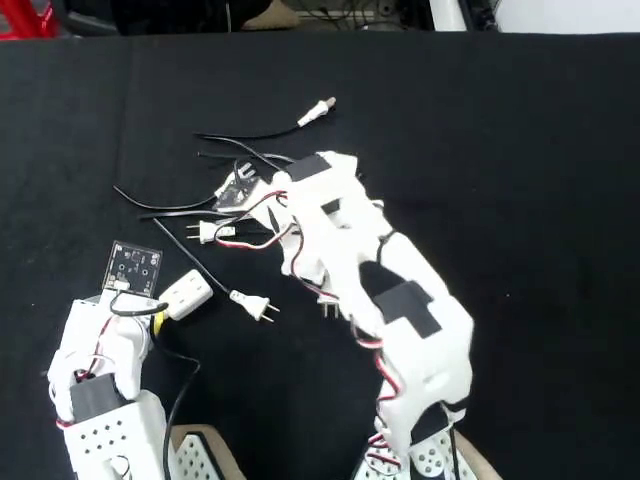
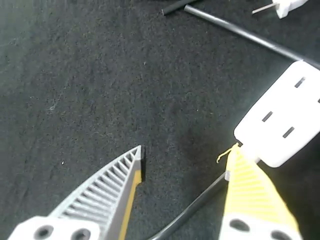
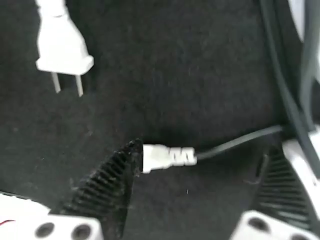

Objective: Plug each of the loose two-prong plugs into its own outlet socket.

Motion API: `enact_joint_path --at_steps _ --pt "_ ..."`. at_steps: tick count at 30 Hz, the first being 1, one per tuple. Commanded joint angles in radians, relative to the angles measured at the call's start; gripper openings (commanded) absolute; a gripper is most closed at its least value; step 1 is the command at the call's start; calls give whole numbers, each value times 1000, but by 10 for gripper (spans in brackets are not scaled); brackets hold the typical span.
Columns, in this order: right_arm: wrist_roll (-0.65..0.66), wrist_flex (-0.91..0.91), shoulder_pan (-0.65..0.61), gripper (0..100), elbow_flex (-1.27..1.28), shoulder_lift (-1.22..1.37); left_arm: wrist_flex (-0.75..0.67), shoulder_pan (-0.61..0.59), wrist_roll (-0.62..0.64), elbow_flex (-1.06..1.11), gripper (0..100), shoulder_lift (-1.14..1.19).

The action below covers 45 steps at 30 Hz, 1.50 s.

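Plug (image 3: 63,47) white, two prongs, outlet (image 2: 285,110) white, slotted

My left pincer (image 2: 186,150) has one ribbed grey finger (image 2: 107,190) edged in amber and one ribbed yellow finger (image 2: 250,190). My right pincer (image 3: 202,152) is ribbed black. The matte black table cloth (image 1: 520,150) is plain. The white plastic outlet block (image 2: 280,120) has dark slots. The white two-prong plugs (image 3: 62,47) have silvery prongs and black cords (image 2: 235,30). My white arm shells (image 1: 440,350) carry black patches (image 1: 405,305) and red-and-white wires (image 1: 265,243).
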Motion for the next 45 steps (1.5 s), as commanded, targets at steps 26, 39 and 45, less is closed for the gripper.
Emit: enact_joint_path --at_steps 26,39,45 --pt "-807 190 -75 304 -73 -76 9 10 -2 19 267 -9" --pt "-818 126 -29 83 -125 179 9 8 -2 19 267 -9" --pt "-813 149 20 47 -136 183 9 8 -2 19 267 -9"
